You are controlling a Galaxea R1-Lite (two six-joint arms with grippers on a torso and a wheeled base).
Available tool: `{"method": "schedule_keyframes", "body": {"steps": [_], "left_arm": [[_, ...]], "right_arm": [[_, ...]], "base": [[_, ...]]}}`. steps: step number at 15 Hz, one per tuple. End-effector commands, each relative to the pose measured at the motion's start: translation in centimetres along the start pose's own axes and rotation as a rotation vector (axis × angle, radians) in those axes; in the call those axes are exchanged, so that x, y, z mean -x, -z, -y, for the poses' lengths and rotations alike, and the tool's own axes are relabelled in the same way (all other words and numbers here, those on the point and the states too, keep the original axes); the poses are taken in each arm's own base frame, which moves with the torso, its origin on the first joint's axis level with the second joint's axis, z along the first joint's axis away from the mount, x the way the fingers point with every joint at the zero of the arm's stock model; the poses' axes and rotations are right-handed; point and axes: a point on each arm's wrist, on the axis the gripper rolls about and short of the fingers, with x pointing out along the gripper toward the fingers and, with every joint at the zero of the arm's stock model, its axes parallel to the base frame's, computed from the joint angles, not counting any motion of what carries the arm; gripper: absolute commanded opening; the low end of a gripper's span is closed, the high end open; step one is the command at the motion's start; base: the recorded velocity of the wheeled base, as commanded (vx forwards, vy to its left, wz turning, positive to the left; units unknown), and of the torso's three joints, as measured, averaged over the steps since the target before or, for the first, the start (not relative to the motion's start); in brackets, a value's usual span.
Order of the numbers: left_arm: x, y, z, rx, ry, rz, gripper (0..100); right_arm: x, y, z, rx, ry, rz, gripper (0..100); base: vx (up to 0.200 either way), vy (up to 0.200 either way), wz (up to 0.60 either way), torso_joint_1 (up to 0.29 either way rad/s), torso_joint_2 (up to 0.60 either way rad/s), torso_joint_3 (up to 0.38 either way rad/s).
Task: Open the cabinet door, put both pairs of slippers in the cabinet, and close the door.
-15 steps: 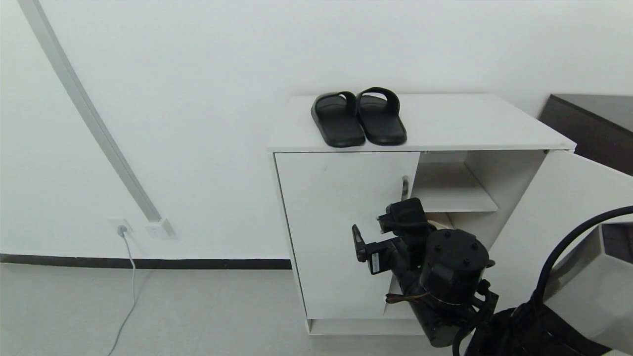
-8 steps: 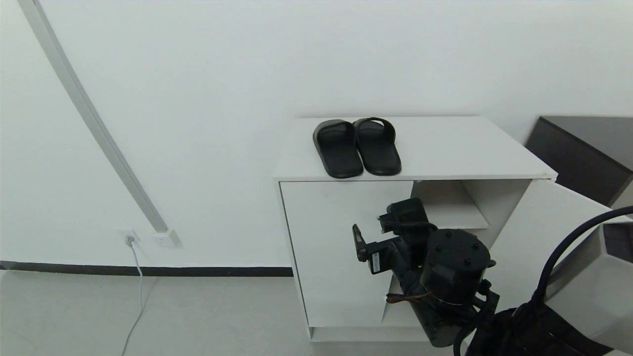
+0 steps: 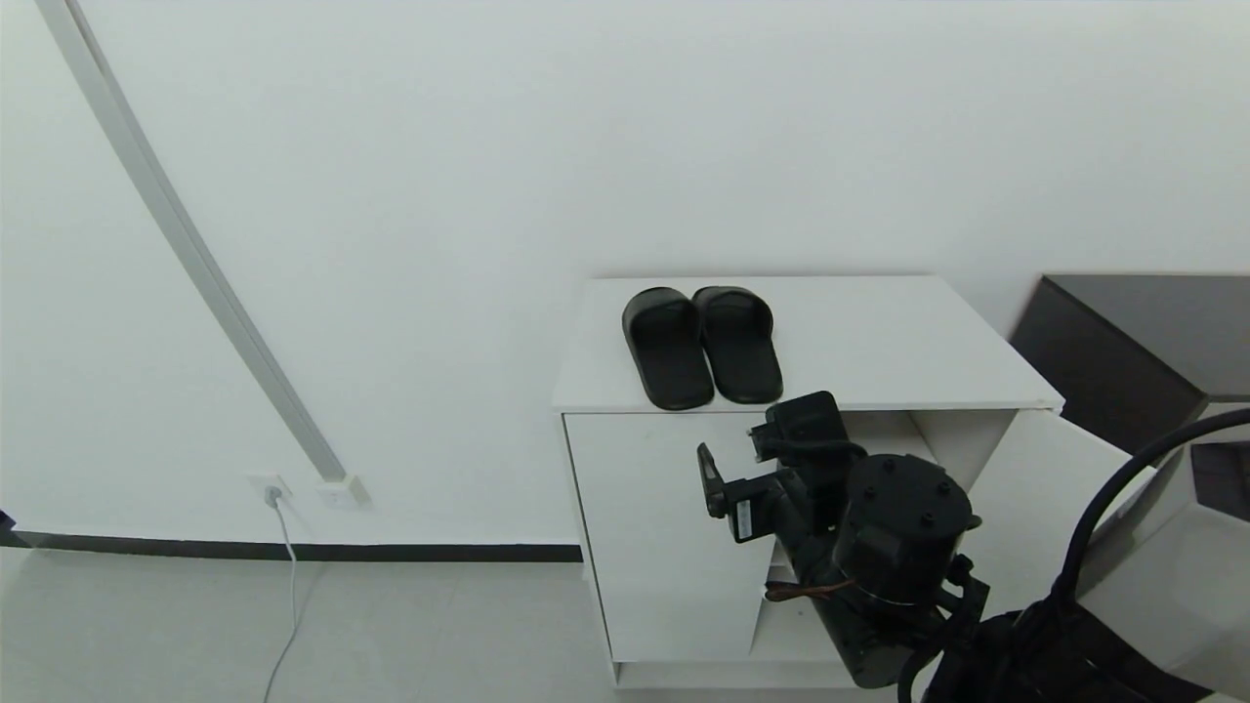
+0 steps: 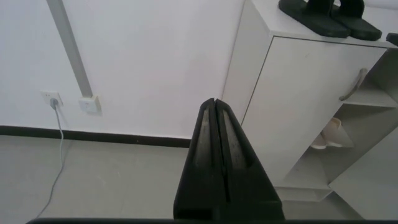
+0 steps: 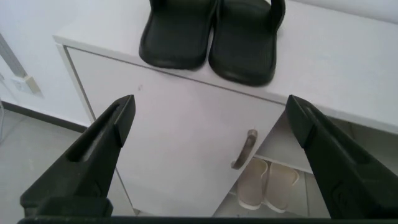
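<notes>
Matte black slippers (image 3: 703,344) lie paired at the white cabinet (image 3: 879,342) top's front edge, right door (image 3: 1035,508) swung open; right gripper (image 5: 209,106) spread wide, left gripper (image 4: 214,124) pressed together.

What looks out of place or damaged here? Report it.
Nothing damaged or spilled. The black slippers sit neatly paired on the cabinet top, not inside; a pale pair sits inside, past the open door.

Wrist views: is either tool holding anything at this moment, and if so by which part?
Nothing is held. The right tool is open, clear of the black slippers on the cabinet; the left tool is shut on nothing.
</notes>
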Motion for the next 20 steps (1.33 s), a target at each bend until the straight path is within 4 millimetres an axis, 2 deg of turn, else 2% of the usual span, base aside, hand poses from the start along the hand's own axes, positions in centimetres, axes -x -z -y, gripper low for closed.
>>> {"method": "schedule_keyframes", "body": {"steps": [1, 5, 8, 10, 12, 14, 17, 20], "left_arm": [[0.0, 0.0, 0.0, 0.0, -0.001, -0.001, 0], [0.0, 0.0, 0.0, -0.009, 0.001, -0.001, 0], [0.0, 0.0, 0.0, -0.011, -0.001, -0.001, 0], [0.0, 0.0, 0.0, -0.011, 0.001, -0.002, 0], [0.0, 0.0, 0.0, -0.012, 0.004, -0.001, 0], [0.0, 0.0, 0.0, -0.015, 0.004, -0.001, 0], [0.0, 0.0, 0.0, -0.015, 0.005, -0.001, 0], [0.0, 0.0, 0.0, -0.015, 0.005, -0.001, 0]], "right_arm": [[0.0, 0.1, -0.1, 0.003, -0.002, -0.003, 100], [0.2, 0.4, 0.0, 0.01, -0.005, -0.012, 100], [-0.5, 1.4, 0.0, 0.042, -0.024, -0.027, 100], [-1.8, 0.3, -0.2, 0.032, -0.046, 0.024, 100], [-3.4, -1.2, -0.5, 0.032, -0.041, 0.0, 100], [-4.8, -3.7, -1.2, -0.018, -0.045, -0.046, 100], [-5.2, -6.3, -1.1, -0.157, -0.036, -0.183, 100], [-5.2, -6.0, -1.0, -0.177, -0.02, -0.219, 100]], "base": [[0.0, 0.0, 0.0, 0.237, -0.54, -0.286], [0.0, 0.0, 0.0, 0.187, -0.41, -0.227], [0.0, 0.0, 0.0, 0.131, -0.28, -0.155], [0.0, 0.0, 0.0, 0.0, 0.0, 0.0], [0.0, 0.0, 0.0, 0.0, 0.0, 0.0], [0.0, 0.0, 0.0, 0.0, 0.0, 0.0], [0.0, 0.0, 0.0, 0.0, 0.0, 0.0], [0.0, 0.0, 0.0, 0.0, 0.0, 0.0]]}}
